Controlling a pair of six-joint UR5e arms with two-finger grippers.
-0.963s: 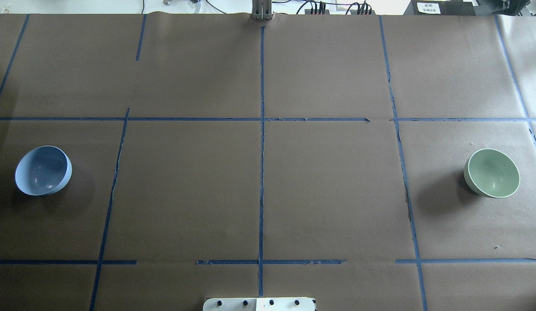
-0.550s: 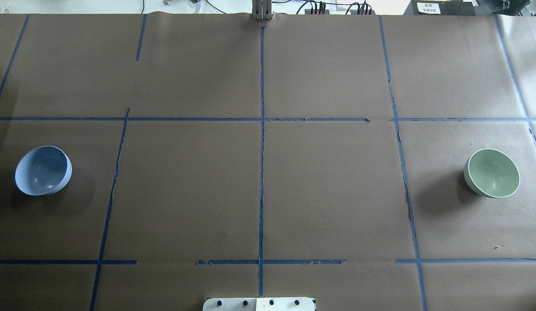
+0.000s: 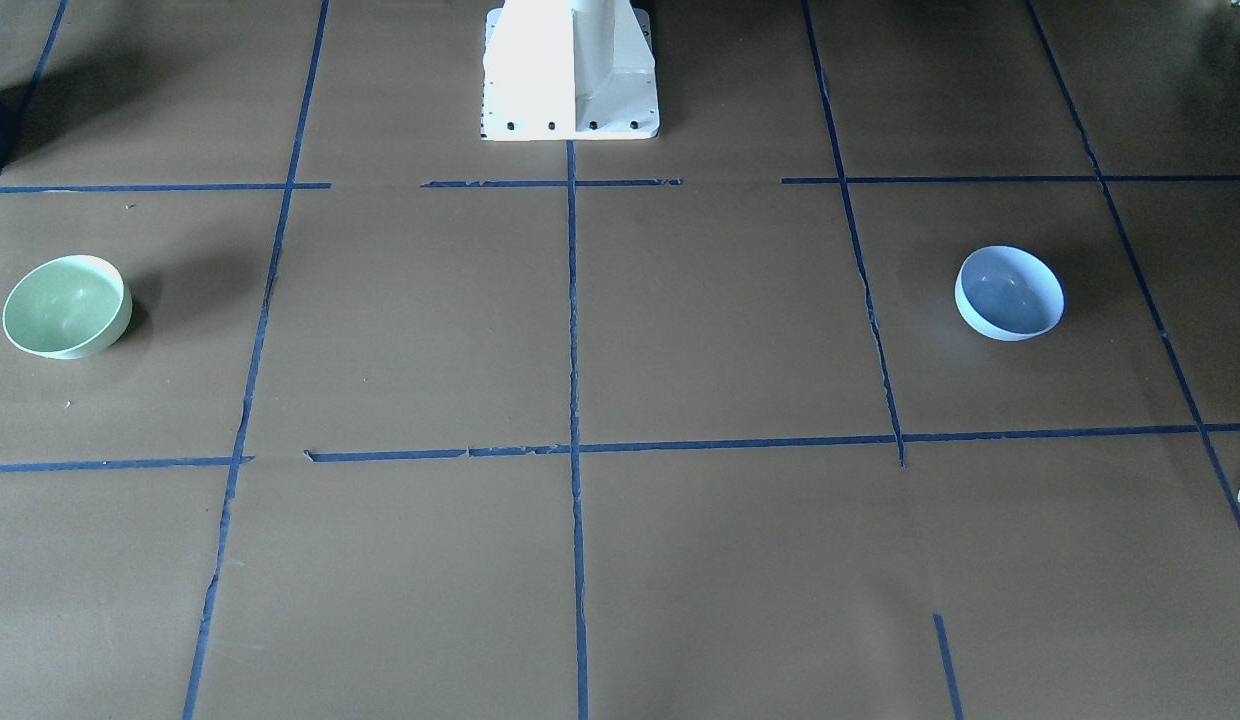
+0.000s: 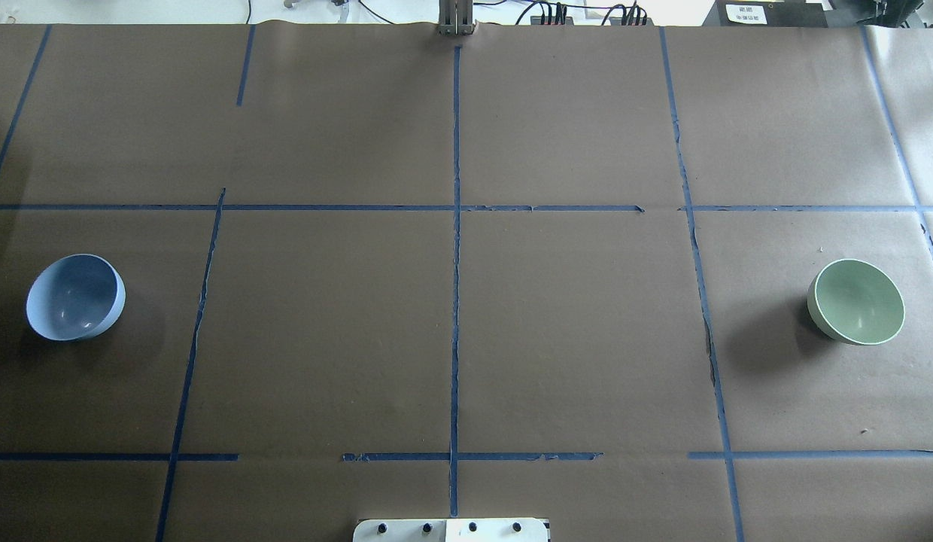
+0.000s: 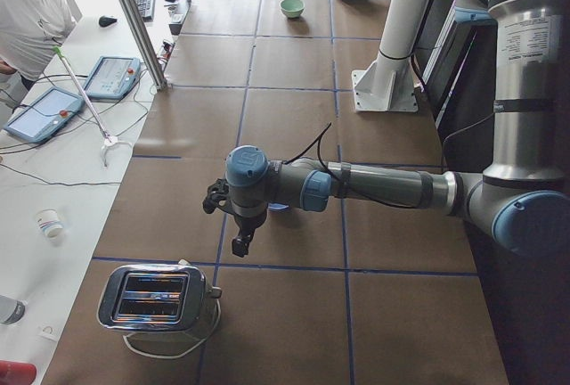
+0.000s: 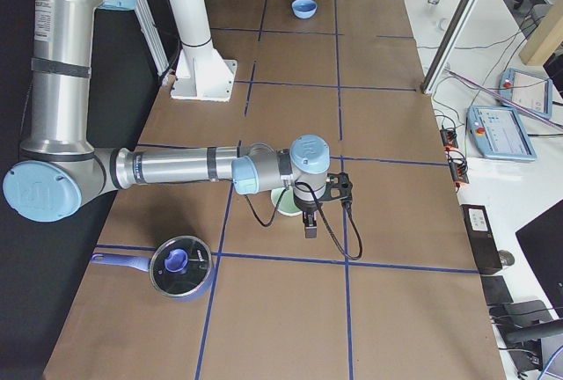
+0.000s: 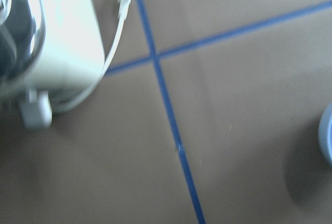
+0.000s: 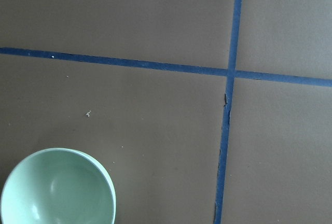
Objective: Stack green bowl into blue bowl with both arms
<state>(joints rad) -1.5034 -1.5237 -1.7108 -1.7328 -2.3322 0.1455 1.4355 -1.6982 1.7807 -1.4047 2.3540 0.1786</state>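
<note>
green bowl & blue bowl upright, empty, well apart

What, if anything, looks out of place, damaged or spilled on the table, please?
Nothing serious. The green bowl and the blue bowl sit open side up, empty and unspilled. Only the blue tape grid looks ragged, with a gap in one line.

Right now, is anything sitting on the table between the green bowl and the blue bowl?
No, nothing visible. Between the green bowl and the blue bowl lies only flat brown paper with blue tape lines.
</note>
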